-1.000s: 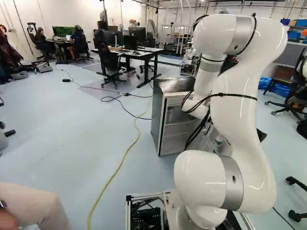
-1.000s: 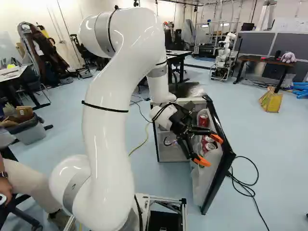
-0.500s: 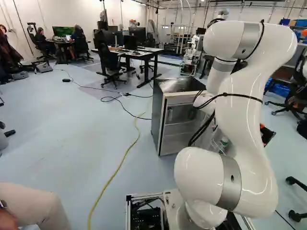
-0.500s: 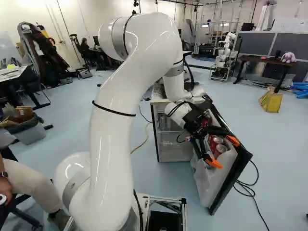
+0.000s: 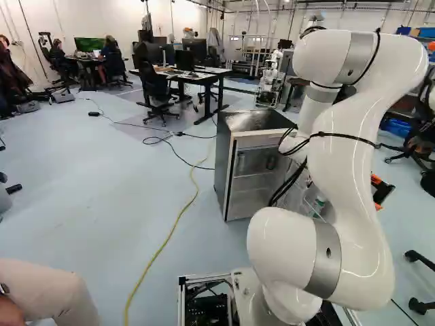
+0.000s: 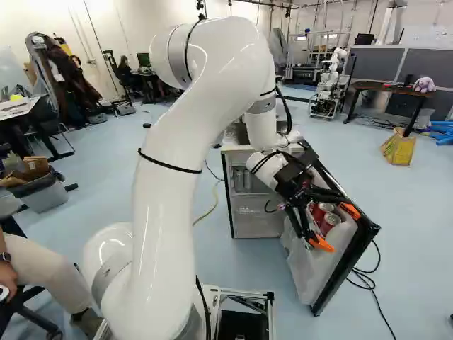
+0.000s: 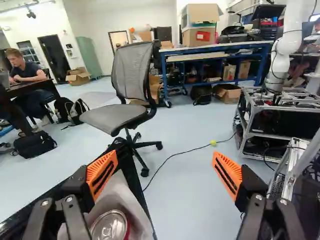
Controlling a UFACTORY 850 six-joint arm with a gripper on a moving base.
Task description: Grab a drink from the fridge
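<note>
My gripper (image 6: 335,227) is at the opened door (image 6: 347,262) of the small fridge (image 6: 258,216), low over the door's inner shelf. Two red cans (image 6: 330,222) stand in that shelf, just behind the fingers. In the wrist view the gripper (image 7: 165,174) is wide open with nothing held; the top of a red can (image 7: 110,226) shows below one finger, and the other finger is out over the floor. More cans (image 6: 243,180) stand inside the fridge body. The left base view shows the fridge (image 5: 255,166) partly behind my arm, which hides most of the door.
A grey office chair (image 7: 127,90) stands beyond the fingers. Another robot (image 7: 287,47) is on a metal frame; a further one (image 6: 330,78) stands far back. A person's leg (image 5: 47,292) is close beside the base. Cables (image 6: 361,280) lie past the door.
The fridge door has swung wider, its outer edge moving right in the right base view. My arm has moved the same way, the gripper staying at the door. The base has not moved.
</note>
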